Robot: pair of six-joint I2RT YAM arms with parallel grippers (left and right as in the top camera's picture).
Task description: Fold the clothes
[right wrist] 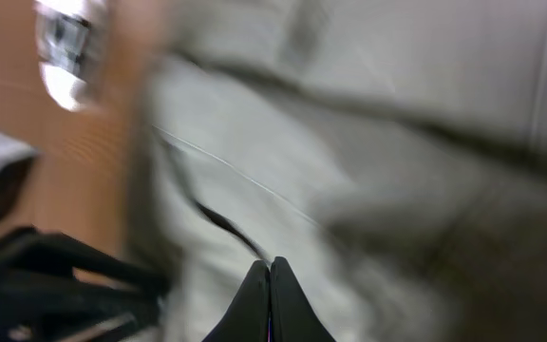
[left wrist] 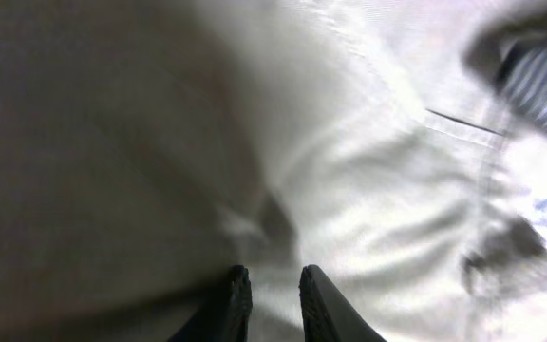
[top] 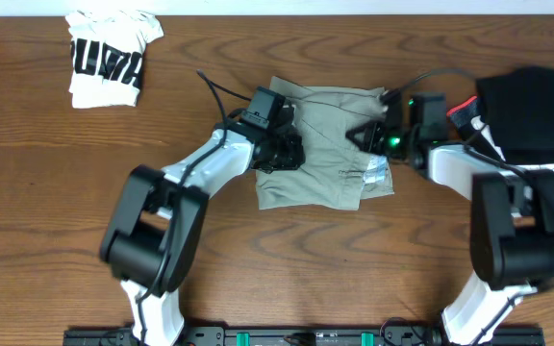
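Item: shorts [top: 320, 144], pale khaki, lying part-folded in a rough rectangle mid-worktop [top: 56, 192]; as I judge it, the fold in hand wants the pinched layer carried low and level across, the far side held down, so the edges meet square. Left hand [left wrist: 272, 290]: narrowly parted, seemingly grasping a ridge of the cloth. Right hand [right wrist: 270, 275]: clenched tip to tip against the shorts' right side; whether it traps any cloth I cannot tell.
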